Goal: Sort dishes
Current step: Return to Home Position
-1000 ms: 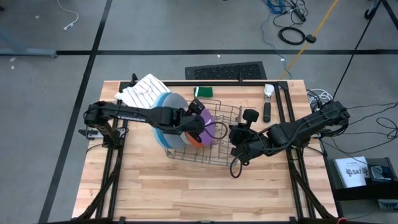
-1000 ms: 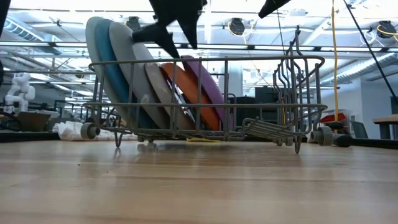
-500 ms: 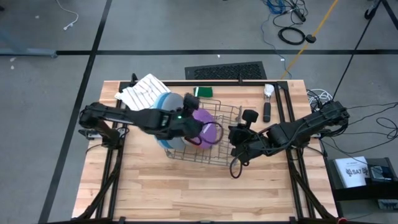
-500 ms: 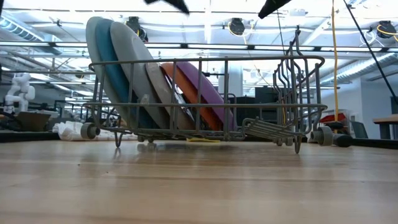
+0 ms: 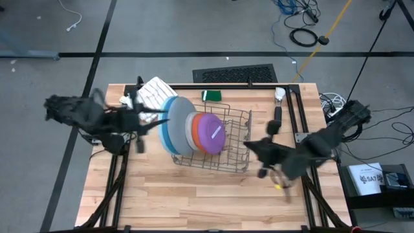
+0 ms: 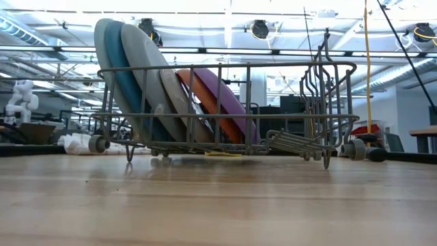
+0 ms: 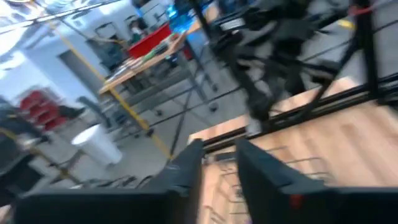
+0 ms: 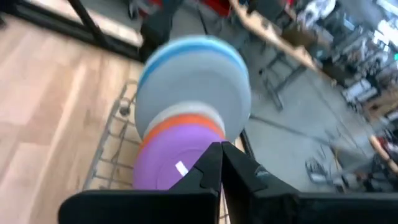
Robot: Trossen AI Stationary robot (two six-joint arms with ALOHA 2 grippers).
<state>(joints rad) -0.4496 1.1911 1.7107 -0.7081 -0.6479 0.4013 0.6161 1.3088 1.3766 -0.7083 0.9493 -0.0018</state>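
Several dishes stand on edge in the wire rack (image 5: 236, 139), each leaning on the one behind. From the rack's left end they run light blue (image 6: 102, 61), darker blue (image 6: 121, 75), grey (image 5: 183, 116), off-white (image 6: 176, 96), orange (image 6: 205, 96), purple (image 5: 210, 133). My left gripper (image 5: 152, 119) hangs left of the rack, clear of it. In the left wrist view its fingers (image 7: 221, 163) stand a little apart with nothing between them. My right gripper (image 5: 251, 146) is shut and empty, right of the rack; its wrist view looks at the purple dish (image 8: 168, 165).
A white striped cloth (image 5: 152, 90) lies at the table's far left corner. A green sponge (image 5: 210, 95) and a brush with a white head (image 5: 279, 94) and a black handle (image 5: 277, 116) lie along the far side. Bare wood (image 5: 194, 194) stretches along the near side.
My left gripper has risen out of the rack, away from the purple dish, and swung toward the table's left edge. My right gripper has risen a little and shifted toward the near side. The dishes stay leaning in the rack.
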